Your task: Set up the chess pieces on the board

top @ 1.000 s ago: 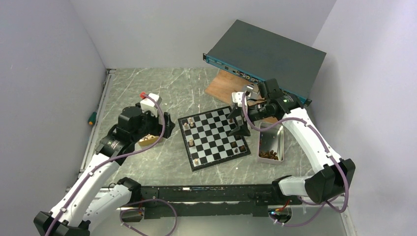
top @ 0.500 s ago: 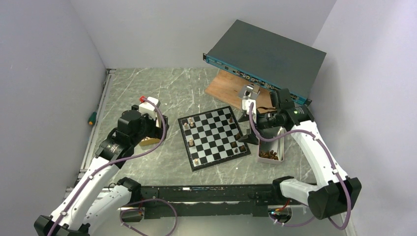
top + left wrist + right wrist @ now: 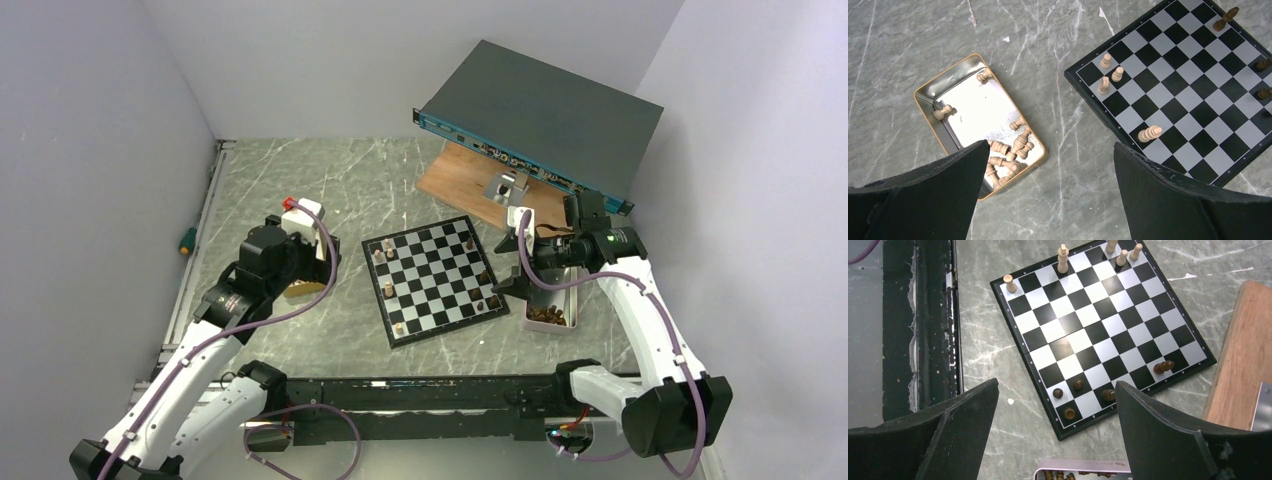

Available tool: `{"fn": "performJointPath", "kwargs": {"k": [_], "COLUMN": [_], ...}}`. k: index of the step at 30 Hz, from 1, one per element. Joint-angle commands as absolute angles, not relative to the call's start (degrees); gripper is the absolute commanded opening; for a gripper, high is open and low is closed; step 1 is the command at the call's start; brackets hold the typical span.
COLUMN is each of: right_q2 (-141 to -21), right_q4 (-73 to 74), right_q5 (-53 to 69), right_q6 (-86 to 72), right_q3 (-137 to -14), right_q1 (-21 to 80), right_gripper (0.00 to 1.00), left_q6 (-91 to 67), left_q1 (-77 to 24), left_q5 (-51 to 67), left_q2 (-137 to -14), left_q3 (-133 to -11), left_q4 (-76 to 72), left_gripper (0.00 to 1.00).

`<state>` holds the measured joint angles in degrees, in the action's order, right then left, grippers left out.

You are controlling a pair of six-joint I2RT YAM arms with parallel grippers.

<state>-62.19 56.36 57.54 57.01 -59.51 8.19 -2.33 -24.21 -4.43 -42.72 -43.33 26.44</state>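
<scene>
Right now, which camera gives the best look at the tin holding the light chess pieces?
The left wrist view: the tin lies open below, light pieces piled at one end. The top view shows only a sliver beside the left arm. The right wrist view misses it.

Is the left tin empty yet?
Not empty: the tin holds several light pieces, most lying heaped at one corner.

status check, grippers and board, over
Left gripper open, empty, over light-piece tin. Right gripper open, empty, at board right edge. Few chess pieces placed; nothing blocking.
</scene>
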Motion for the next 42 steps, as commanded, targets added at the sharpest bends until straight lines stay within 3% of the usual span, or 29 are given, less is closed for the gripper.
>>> {"fn": "performJointPath", "kwargs": {"k": [1,27,33,38,42], "right_q2": [-60.9,-60.8,-62.4,-65.2,-64.9], "right_q4": [53.8,54.4,57.3,57.4,54.5], "right_q5": [61.2,64.9,54.6,45.0,40.6], "right_q6": [58.5,60.9,58.8,54.6,51.7], "right_q3": [-58.5,-55.3,-55.3,-53.5,-52.4], "right_q1": [7.0,0.3,-2.1,-3.5,-8.5], "right_gripper": [0.89,0.91,0.91,0.83,0.82], "left_q6": [-1.8,-2.9,-3.3,-3.3,-3.5], "left_q1": [-23.7,-21.7,-21.7,-21.6,-21.6], "left_q5": [-5.1,-0.8,0.1,1.9,3.1], "left_q2": [-42.6,-42.5,-42.0,-41.8,-41.7], "left_q3": [-43.4,-43.3,-43.0,-42.9,-42.7], "left_q4": [25.3,24.6,24.4,24.0,23.7], "left_gripper": [1.00,1.00,1.00,1.00,1.00]}}
